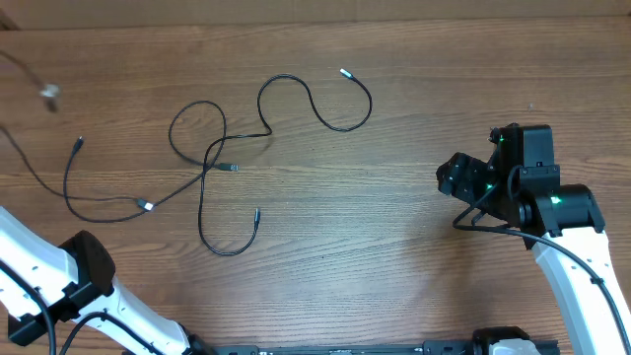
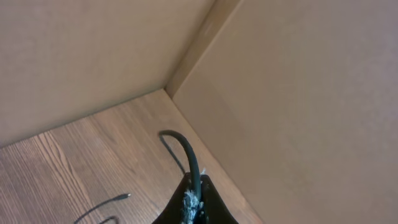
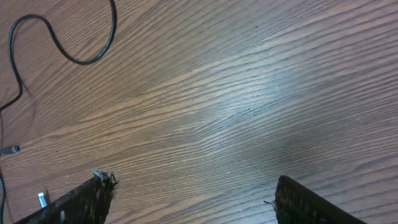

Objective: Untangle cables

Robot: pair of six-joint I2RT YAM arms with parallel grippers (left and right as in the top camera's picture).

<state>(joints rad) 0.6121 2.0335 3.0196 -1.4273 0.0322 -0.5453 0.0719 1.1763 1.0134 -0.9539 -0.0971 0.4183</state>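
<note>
Several thin black cables (image 1: pixel 212 158) lie in loose crossing loops on the wooden table, left of centre. Silver-tipped plugs lie at the far end (image 1: pixel 344 72), in the middle (image 1: pixel 233 168) and at the left (image 1: pixel 147 205). My left gripper (image 2: pixel 194 202) is shut on a black cable (image 2: pixel 185 149) that arcs up from the jaws; the gripper itself is out of the overhead view. A blurred plug (image 1: pixel 49 94) hangs raised at the far left. My right gripper (image 1: pixel 455 179) is open and empty over bare wood, right of the cables (image 3: pixel 62 50); its fingers frame bare table (image 3: pixel 193 196).
Cardboard walls (image 2: pixel 298 93) meet in a corner beside the left gripper and run along the table's back edge (image 1: pixel 315 10). The left arm (image 1: pixel 79 271) sits at the front left, the right arm (image 1: pixel 562 212) at the right. Another cable end (image 2: pixel 124 196) lies near the left gripper.
</note>
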